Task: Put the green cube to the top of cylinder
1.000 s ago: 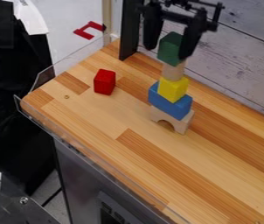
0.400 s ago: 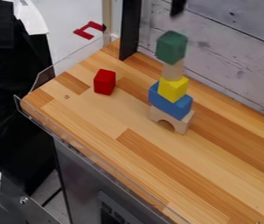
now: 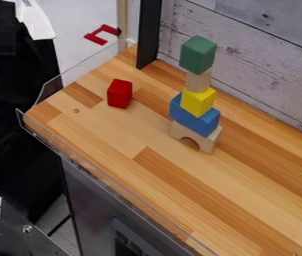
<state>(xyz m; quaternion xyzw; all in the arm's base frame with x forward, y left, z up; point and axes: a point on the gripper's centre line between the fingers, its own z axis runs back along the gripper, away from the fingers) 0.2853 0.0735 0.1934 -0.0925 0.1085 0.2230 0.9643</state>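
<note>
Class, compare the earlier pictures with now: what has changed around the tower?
The hand let go of the green cube and moved up and away. The cube stayed on the cylinder; the yellow block, blue block, arch and red block stayed put.

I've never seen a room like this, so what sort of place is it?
Probably a robotics lab or test bench: a wooden worktop with a clear guard along its edge, and stacked toy blocks on it.

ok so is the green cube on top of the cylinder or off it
On it. The green cube sits atop the pale cylinder, which stands on the yellow block.
</note>
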